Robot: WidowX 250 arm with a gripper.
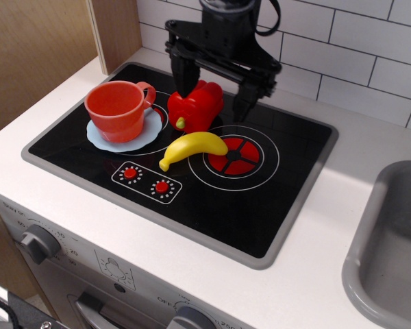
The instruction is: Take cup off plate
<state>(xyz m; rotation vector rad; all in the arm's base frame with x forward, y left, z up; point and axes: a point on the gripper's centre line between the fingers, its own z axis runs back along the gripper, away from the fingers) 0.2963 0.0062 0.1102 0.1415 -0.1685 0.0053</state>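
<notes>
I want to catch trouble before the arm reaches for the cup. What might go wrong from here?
The open gripper hangs astride the red pepper, so moving left toward the cup it may knock the pepper. The cup sits on a light plate that may lift or slide with it. The handle faces the pepper, leaving little room.

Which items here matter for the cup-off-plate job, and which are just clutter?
Job:
cup, sitting on the plate
plate
gripper, open, above the pepper

Clutter:
pepper
banana
stove knobs
sink
</notes>
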